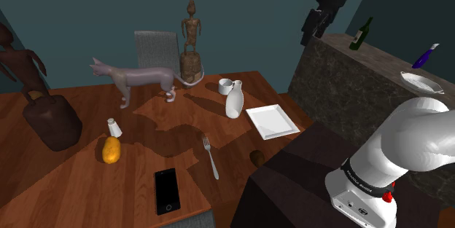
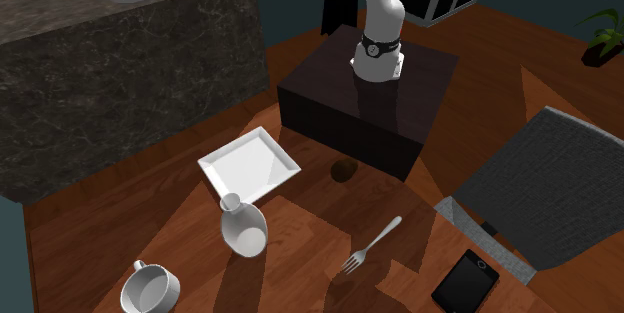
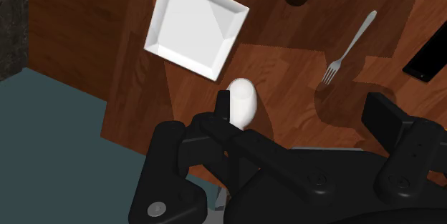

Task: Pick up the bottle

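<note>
Fingers [image 3: 224, 105] of the black gripper [image 1: 313, 31] stand apart with nothing between them, high over the table [image 1: 87, 183] edge near the counter [image 1: 350, 81]. Nearest on the table lie one phone [image 1: 167, 190], one fork [image 1: 211, 157] and one small brown lump [image 1: 257, 157]. Behind them is one square white plate [image 1: 272, 121], and just past it the white bottle [image 1: 233, 103] stands upright with one mug [image 1: 227, 86] just beside it. Farther back stand one cat figure [image 1: 138, 79] and one carved statue [image 1: 191, 41]. The counter carries one white bowl [image 1: 421, 81], one blue bottle [image 1: 425, 56] and one green bottle [image 1: 361, 34], making three bottles in all.
</note>
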Available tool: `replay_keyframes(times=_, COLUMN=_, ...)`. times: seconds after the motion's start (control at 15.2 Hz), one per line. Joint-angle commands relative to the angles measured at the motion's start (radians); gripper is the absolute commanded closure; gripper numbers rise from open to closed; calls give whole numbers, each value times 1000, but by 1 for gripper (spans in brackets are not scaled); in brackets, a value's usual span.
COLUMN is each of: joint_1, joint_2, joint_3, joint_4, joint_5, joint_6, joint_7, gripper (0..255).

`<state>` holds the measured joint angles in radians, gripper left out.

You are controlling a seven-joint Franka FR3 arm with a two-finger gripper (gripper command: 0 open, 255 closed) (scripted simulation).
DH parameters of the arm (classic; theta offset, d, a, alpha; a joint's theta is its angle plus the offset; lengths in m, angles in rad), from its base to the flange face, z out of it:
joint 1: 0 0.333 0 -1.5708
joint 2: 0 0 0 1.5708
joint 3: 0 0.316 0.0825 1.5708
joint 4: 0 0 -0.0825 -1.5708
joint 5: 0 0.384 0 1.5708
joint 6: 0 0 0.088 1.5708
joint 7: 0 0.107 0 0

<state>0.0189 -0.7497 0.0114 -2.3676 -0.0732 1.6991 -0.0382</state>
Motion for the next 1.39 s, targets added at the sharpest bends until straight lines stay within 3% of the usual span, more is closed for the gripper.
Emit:
replay_keyframes(times=0.0, joint_1=0, joint_2=0, joint_3=0, joint_4=0, joint_5=0, joint_6=0, joint_7=0, gripper=0)
replay_keyframes(times=0.66, joint_1=-13, joint_2=318, joint_3=-45, joint_4=-1, joint_5=2, joint_6=294, joint_7=-18, gripper=0)
replay_keyframes(times=1.32, joint_1=-20, joint_2=696, joint_3=-79, joint_4=132, joint_5=39, joint_6=512, joint_7=-55, gripper=0)
